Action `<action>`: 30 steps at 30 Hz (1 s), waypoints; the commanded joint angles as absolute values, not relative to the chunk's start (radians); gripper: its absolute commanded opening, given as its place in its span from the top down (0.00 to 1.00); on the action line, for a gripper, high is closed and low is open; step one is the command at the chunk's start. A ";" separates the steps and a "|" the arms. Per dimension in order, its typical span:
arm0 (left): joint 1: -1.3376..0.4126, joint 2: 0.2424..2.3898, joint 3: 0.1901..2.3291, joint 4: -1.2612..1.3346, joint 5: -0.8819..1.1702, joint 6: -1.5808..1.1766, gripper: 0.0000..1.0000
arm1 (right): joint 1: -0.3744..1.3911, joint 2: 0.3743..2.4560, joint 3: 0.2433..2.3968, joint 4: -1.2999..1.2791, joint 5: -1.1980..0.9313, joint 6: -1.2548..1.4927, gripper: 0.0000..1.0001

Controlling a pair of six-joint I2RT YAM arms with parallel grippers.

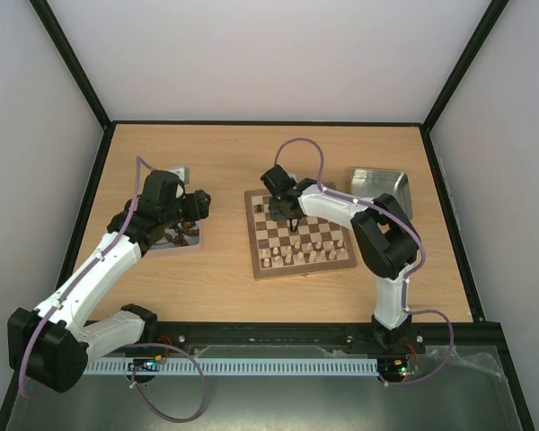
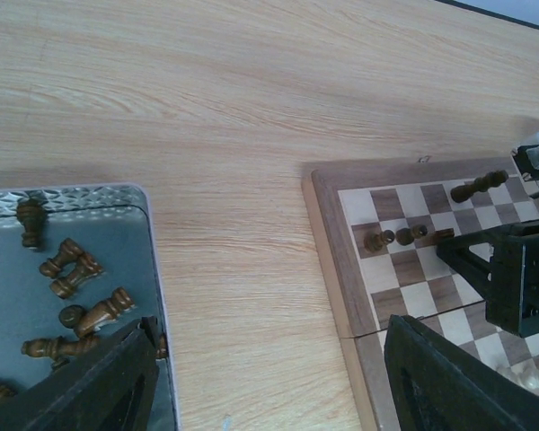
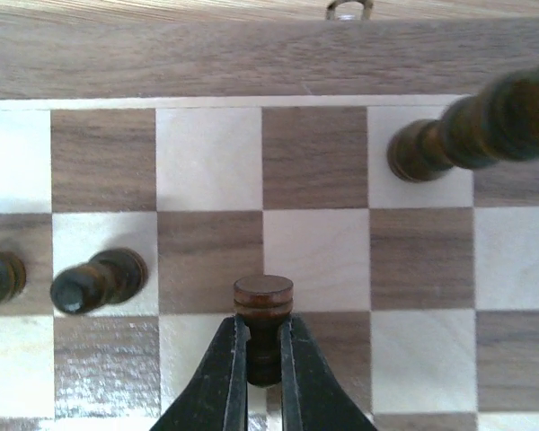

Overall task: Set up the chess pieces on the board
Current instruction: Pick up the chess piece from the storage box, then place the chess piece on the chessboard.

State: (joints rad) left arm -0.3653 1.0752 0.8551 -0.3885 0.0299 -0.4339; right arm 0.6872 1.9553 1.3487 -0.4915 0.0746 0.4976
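Observation:
The board [image 1: 340, 260] lies mid-table with a few dark chess pieces standing on its far rows. In the right wrist view my right gripper [image 3: 263, 352] is shut on a dark chess piece [image 3: 263, 301], held by its stem with its round base towards the camera, just above the board [image 3: 207, 58]. Two dark pawns [image 3: 99, 280] stand to its left and a taller dark piece [image 3: 467, 135] to the far right. My left gripper [image 2: 269, 382] hangs open and holds nothing, between the tray [image 2: 90, 199] of loose dark pieces [image 2: 72, 265] and the board's left edge [image 2: 328, 251].
Pale cream pieces [image 1: 301, 254] fill the board's near rows. A second metal tray [image 1: 380, 189] sits at the far right of the table. Black frame rails border the table on all sides.

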 commanded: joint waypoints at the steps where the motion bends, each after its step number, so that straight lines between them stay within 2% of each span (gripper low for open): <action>1: -0.362 1.079 0.842 -0.364 0.104 -0.472 0.29 | 0.680 1.846 1.314 -0.496 0.102 0.446 0.98; 8: -0.362 1.104 0.823 -0.235 0.373 -0.610 0.28 | 0.680 1.634 1.226 -0.411 -0.006 0.299 0.98; 15: -0.375 1.107 0.768 0.044 0.638 -0.849 0.23 | 0.681 1.474 1.131 -0.226 -0.439 0.142 0.98; 20: -0.431 1.156 0.768 0.178 0.724 -0.961 0.18 | 0.683 1.410 1.104 -0.141 -0.690 0.083 0.98; 27: -0.479 1.228 0.795 0.228 0.752 -1.023 0.24 | 0.683 1.400 1.118 -0.193 -0.778 0.017 0.98; 30: -0.479 1.236 0.787 0.253 0.743 -1.062 0.34 | 0.682 1.399 1.119 -0.212 -0.790 0.007 0.98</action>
State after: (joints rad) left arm -0.4732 1.2266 0.7677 0.1795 0.7265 -0.9928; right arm 0.6731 1.4197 1.1122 -0.2092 -0.6979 0.0559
